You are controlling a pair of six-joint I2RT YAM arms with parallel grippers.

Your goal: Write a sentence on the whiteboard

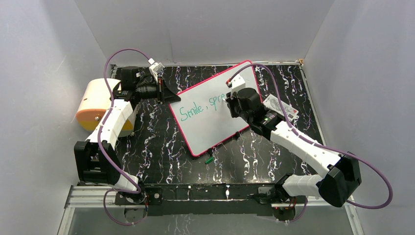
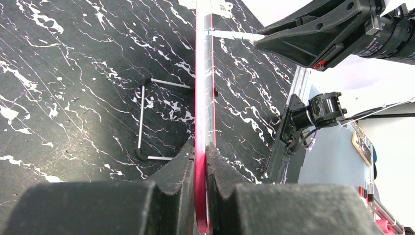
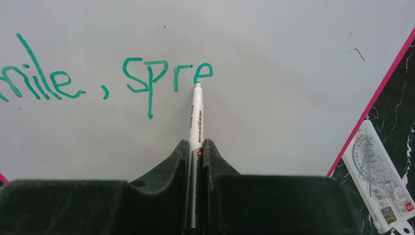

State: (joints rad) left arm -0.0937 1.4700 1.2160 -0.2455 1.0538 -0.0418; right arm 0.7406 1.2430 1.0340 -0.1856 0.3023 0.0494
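The whiteboard (image 1: 210, 115) lies tilted on the black marble table, white with a pink-red rim. The sentence (image 1: 198, 108) in teal-green reads "Smile, spre" in the top view. My left gripper (image 1: 164, 90) is shut on the board's left rim, seen edge-on in the left wrist view (image 2: 200, 152). My right gripper (image 3: 195, 147) is shut on a white and silver marker (image 3: 196, 122); its tip touches the board just under the last "e". In the top view the right gripper (image 1: 234, 100) hangs over the board's upper middle.
A white plastic packet with a red mark (image 1: 281, 107) lies right of the board, also in the right wrist view (image 3: 381, 181). A small green marker cap (image 1: 209, 159) lies below the board. A yellow and white roll (image 1: 95, 103) stands at the left. A bent metal wire stand (image 2: 144, 117) lies behind the board.
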